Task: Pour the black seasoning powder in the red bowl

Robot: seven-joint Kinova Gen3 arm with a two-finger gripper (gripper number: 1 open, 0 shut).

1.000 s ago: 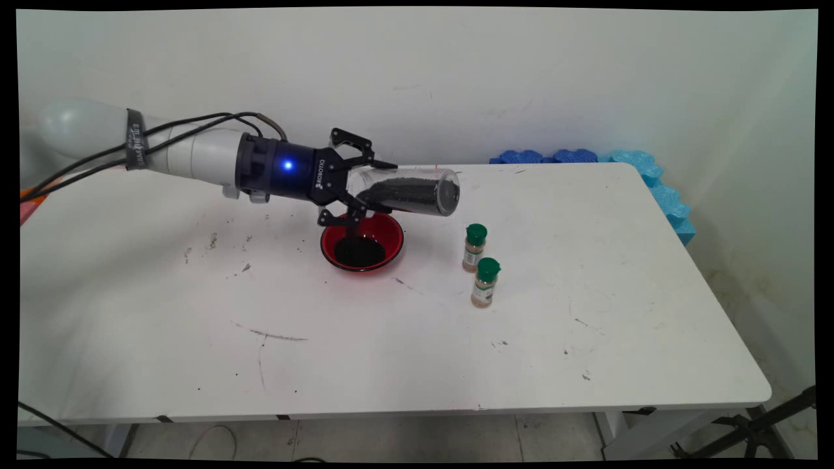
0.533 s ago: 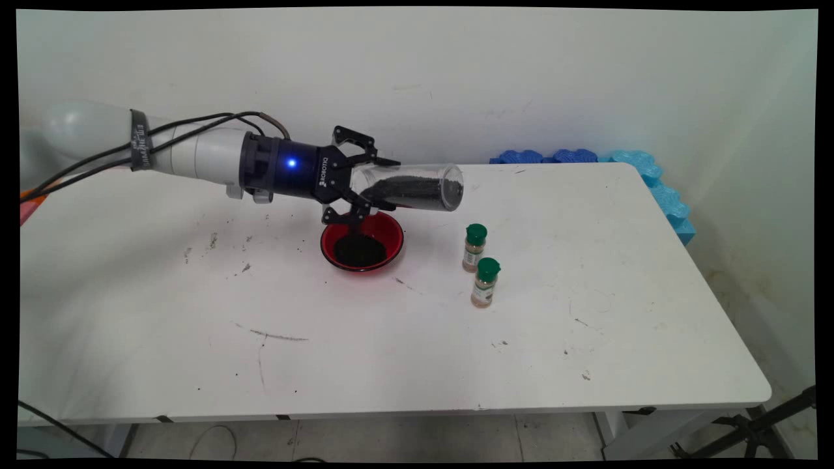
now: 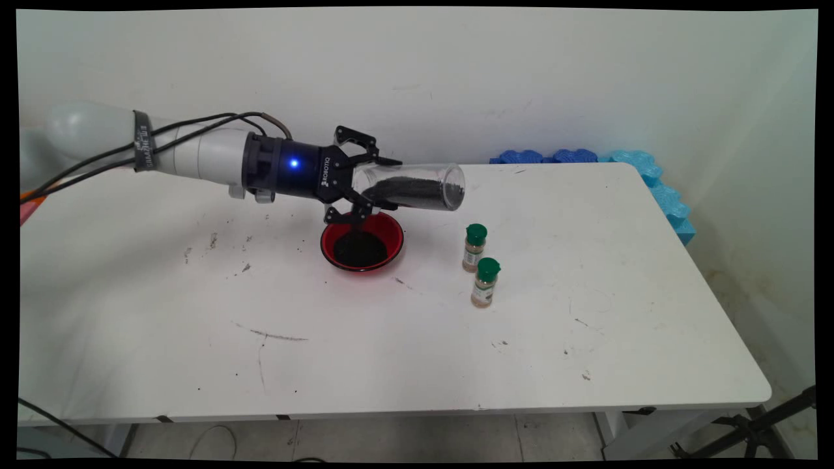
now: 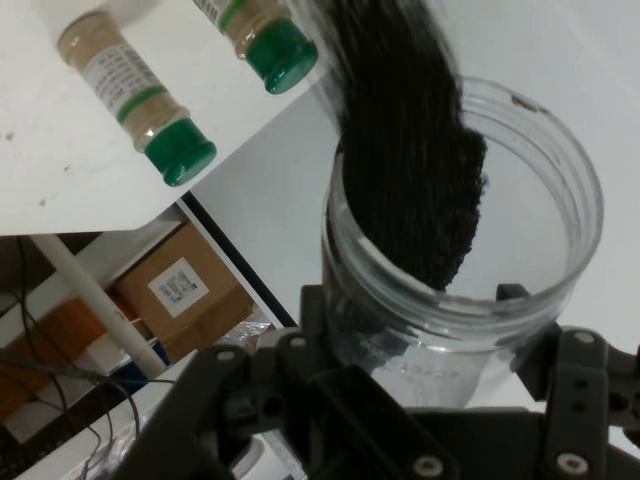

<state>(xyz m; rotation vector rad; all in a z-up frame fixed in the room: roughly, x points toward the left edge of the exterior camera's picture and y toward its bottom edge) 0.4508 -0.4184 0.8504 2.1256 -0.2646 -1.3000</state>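
From above the table's near side, my gripper point(image 3: 366, 181) reaches in from nine o'clock, its two fingers clamped near the open end of a clear jar point(image 3: 412, 187). The jar lies almost level, its long axis running from nine to three o'clock, with its open mouth at the nine o'clock end and tipped only slightly down. Dark grains point(image 3: 417, 192) lie along the jar's lower wall. Directly below my fingers, at six o'clock, a red bowl point(image 3: 389, 229) sits on the white table point(image 3: 586, 273) with a dark heap already in it. The jar's mouth hangs over the bowl. Two small spice bottles with green caps stand upright at about four o'clock from the mouth, the farther bottle point(image 3: 474, 247) just beside the nearer bottle point(image 3: 485, 283). Blue foam point(image 3: 645, 169) lines the far right edge.

Along my hand, the jar rises from between my fingers point(image 4: 575, 375) toward twelve o'clock, and I look along its wall to the open rim. The grains pour out in a dark stream over its eleven o'clock side. Both bottles show at ten to eleven o'clock, with cardboard boxes point(image 4: 180, 290) beneath the table edge at eight o'clock.
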